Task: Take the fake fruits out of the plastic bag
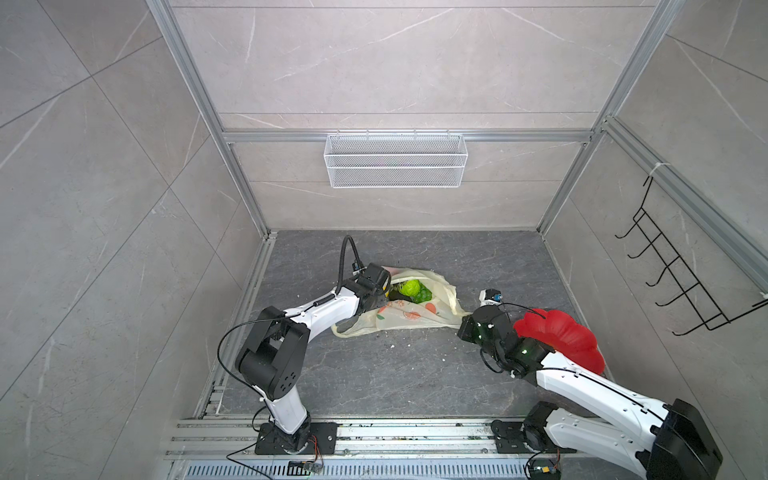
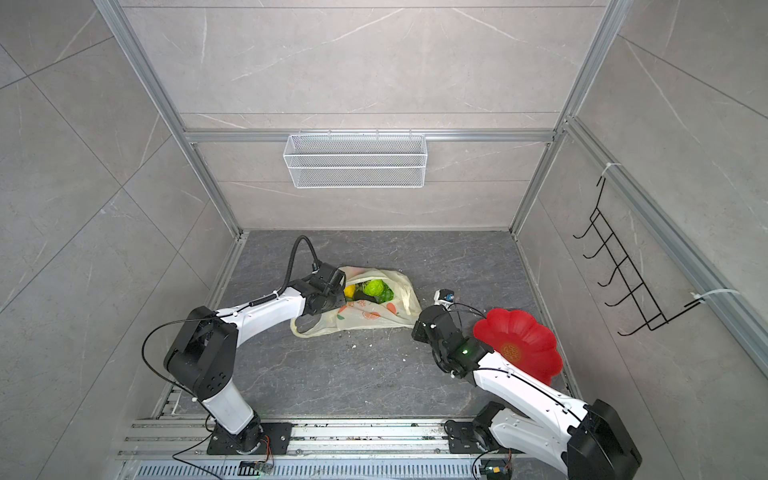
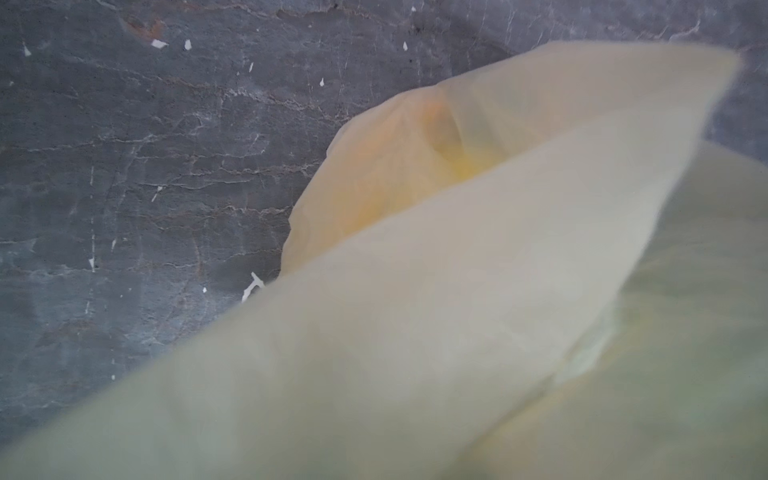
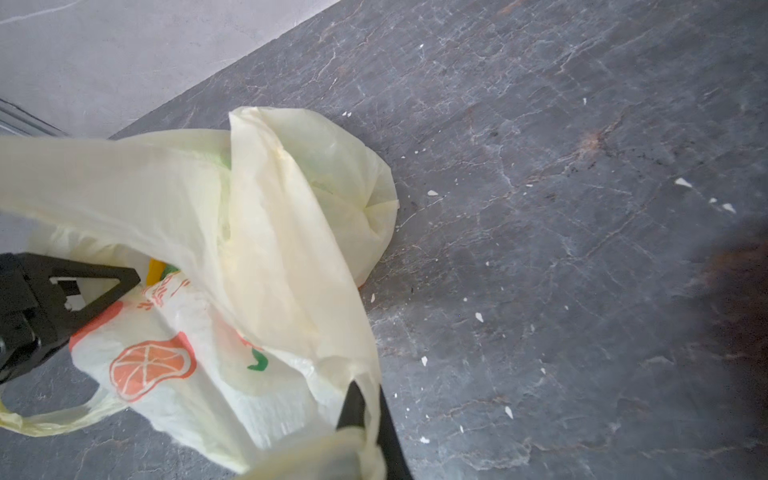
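Barely begun, with fake fruits point(image 1: 411, 289) all inside plastic bag point(image 1: 407, 318) beside left end effector point(image 4: 108, 291) (width unreadable), right end effector point(image 4: 368, 411) pinching its film.

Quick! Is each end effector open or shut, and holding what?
Left end effector: at the mouth of the plastic bag; open or closed cannot be told.
Right end effector: closed, pinching the plastic bag.

With both top views I look steeply down from high at the front onto the whole tabletop point(image 1: 374, 374). My left wrist camera is almost against the plastic bag point(image 3: 457, 311), all blurred. My right wrist camera sees this same bag from near.
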### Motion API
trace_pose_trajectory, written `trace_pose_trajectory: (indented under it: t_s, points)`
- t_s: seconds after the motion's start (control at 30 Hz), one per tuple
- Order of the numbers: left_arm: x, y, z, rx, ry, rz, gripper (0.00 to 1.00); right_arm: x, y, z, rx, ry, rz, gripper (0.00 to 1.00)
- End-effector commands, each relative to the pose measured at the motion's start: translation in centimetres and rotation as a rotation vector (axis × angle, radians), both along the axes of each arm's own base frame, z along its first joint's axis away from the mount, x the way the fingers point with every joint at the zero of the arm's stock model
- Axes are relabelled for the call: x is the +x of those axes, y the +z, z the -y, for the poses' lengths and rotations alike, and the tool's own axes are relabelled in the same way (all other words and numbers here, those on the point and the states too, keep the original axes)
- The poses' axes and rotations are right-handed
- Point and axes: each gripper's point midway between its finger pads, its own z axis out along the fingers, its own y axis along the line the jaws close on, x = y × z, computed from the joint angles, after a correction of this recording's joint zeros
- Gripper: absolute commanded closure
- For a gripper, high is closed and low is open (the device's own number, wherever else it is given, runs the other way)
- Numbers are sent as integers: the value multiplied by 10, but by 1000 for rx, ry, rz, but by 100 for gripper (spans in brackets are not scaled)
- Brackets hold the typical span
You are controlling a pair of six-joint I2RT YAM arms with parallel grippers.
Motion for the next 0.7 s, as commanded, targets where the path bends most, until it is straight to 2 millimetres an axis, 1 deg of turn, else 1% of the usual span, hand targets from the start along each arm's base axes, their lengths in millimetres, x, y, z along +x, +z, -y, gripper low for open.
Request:
trace_pose_trajectory:
  t_s: [0.0, 0.07, 0.13, 0.23, 0.3, 0.4, 0.47, 0.53, 0.6, 0.67]
  points:
    - [4, 35, -1, -51, -49, 118, 83, 3, -7, 2, 61, -8, -72, 100]
    - [1, 43, 0, -68, -82, 156, 87, 8, -10, 0, 117, -8, -97, 100]
    - [-3, 49, 4, -86, -123, 169, 92, 12, -11, -2, 128, -2, -111, 100]
    - [-8, 55, 11, -89, -181, 181, 96, 15, -7, -4, 113, 4, -119, 95]
    - [-12, 57, 13, -79, -213, 189, 98, 16, 1, -5, 102, 24, -108, 86]
    - [-16, 62, 16, -63, -251, 202, 99, 12, 22, -3, 61, 63, -77, 66]
    - [-18, 66, 16, -42, -268, 212, 100, 8, 36, 4, 27, 65, -55, 53]
    - [-19, 73, 16, -16, -280, 229, 100, 3, 52, 12, -13, 68, -33, 42]
    - [-19, 77, 16, 5, -286, 240, 100, -4, 69, 20, -50, 67, -13, 35]
    - [-18, 80, 15, 21, -291, 245, 100, -12, 86, 26, -78, 71, 10, 30]
